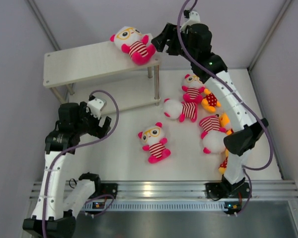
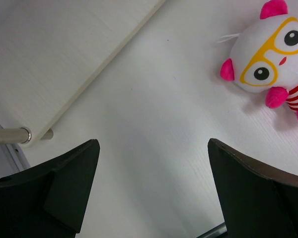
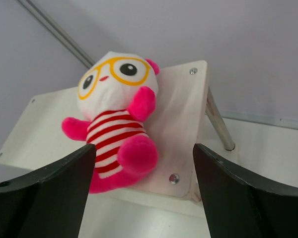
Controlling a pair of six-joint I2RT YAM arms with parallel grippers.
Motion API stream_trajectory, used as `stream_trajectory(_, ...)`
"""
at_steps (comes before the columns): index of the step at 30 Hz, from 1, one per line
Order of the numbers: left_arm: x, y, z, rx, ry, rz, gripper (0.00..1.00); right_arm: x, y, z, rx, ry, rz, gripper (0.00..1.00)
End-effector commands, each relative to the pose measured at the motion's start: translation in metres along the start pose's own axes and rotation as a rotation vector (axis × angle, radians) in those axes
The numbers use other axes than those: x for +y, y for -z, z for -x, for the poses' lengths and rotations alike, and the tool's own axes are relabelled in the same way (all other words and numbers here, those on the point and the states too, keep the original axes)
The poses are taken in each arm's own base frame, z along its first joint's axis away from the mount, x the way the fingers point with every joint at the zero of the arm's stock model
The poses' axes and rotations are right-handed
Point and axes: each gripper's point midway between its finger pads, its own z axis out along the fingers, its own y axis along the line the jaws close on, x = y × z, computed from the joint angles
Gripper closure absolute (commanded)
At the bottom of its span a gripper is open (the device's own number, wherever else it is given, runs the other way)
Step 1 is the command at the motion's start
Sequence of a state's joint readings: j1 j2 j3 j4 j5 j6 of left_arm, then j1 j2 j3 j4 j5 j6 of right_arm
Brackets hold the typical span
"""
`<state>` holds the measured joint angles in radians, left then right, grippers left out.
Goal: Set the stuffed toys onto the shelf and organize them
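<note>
One striped stuffed toy (image 1: 133,45) with yellow glasses lies on the right end of the shelf's top board (image 1: 89,64). My right gripper (image 1: 161,44) hovers just to its right, open. In the right wrist view the toy (image 3: 116,114) rests on the board (image 3: 181,109) ahead of my open gripper (image 3: 144,148), and neither finger clamps it. My left gripper (image 1: 103,126) is open over bare table in front of the shelf. Its wrist view shows open, empty jaws (image 2: 153,145), a striped toy (image 2: 273,57) ahead on the right, and the shelf's lower board (image 2: 54,59).
Striped toys lie on the table at the centre (image 1: 154,143) and to the right (image 1: 181,109) (image 1: 192,88) (image 1: 212,134). Orange polka-dot toys (image 1: 210,100) (image 1: 224,163) sit partly under the right arm. A silver shelf leg (image 1: 156,82) stands nearby. Grey walls enclose the table.
</note>
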<state>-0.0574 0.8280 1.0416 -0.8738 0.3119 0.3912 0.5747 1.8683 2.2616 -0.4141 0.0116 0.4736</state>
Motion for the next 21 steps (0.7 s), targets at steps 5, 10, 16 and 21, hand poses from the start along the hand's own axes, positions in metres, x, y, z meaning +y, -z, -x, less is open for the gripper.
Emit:
stream_trajectory(5, -0.002, -0.005, -0.003, 0.015, 0.008, -0.019, 0.04, 0.027, -0.009, -0.014, 0.055, -0.032, 0.235, 0.18)
stream_trajectory(10, -0.001, -0.005, -0.011, 0.03, 0.001, -0.006, 0.03, 0.014, -0.023, -0.022, 0.055, -0.089, 0.186, 0.28)
stream_trajectory(16, -0.001, -0.006, -0.012, 0.034, -0.005, -0.007, 0.03, -0.001, -0.032, -0.033, 0.052, -0.144, 0.128, 0.51)
stream_trajectory(21, -0.001, -0.007, -0.016, 0.045, -0.007, -0.005, 0.03, -0.001, -0.037, -0.037, 0.049, -0.188, 0.118, 0.67)
